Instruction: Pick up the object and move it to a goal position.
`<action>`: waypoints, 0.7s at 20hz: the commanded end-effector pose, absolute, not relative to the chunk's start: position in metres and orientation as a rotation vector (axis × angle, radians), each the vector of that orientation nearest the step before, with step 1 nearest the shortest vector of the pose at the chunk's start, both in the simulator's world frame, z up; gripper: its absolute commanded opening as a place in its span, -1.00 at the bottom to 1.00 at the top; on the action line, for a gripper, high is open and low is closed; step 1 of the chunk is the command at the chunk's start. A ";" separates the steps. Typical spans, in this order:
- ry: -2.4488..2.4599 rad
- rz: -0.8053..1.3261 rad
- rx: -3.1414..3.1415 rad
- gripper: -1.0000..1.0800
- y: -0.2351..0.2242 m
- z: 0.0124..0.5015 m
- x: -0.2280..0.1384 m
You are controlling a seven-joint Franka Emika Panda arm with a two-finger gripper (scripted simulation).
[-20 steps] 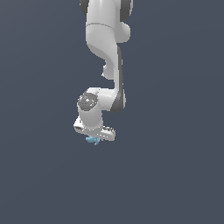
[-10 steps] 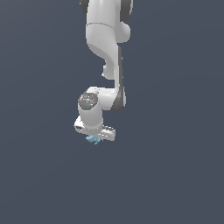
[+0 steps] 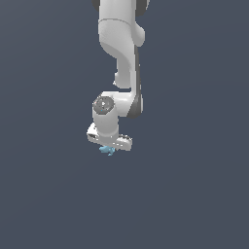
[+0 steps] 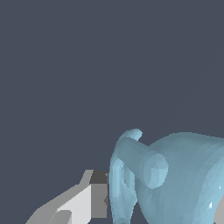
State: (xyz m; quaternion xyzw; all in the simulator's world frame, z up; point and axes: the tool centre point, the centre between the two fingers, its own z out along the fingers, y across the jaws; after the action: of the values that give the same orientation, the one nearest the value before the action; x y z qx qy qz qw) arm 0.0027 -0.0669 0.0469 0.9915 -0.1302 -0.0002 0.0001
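Flat slate-grey background filled both views, with no worktop edge or corner showing anywhere, so places could not be pinned to those. White arm came down from the top of the exterior view, and the gripper (image 3: 110,145) hung below its wrist with the object (image 3: 107,150), a tiny light-blue lump, peeking out just under the white hand. Up close in the wrist view the object (image 4: 175,175) was big and clear: pale blue, smooth, a rounded bulging body with a stubby knob and a thin curved loop rising off it. One finger (image 4: 89,201) sat right against that loop, its dark pad touching it; the opposite finger was barely in frame, so a clamped grip looked likely but could not be told for sure. It read as rigid, very light and glossy, probably slippery on those curves; the narrow loop or a flatter flank would be the better hold than the round belly. Exterior view gave the arm's pose and the object's small size; wrist view alone gave its shape and the pad contact
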 end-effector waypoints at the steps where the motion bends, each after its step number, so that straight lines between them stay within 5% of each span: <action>1: -0.408 0.000 3.115 -1.00 -0.059 0.051 -0.007; 14: -0.408 0.000 3.115 -1.00 -0.021 0.073 -0.059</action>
State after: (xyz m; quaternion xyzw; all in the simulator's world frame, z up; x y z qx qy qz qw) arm -0.0548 -0.0239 0.0707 0.9916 -0.1295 -0.0001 -0.0002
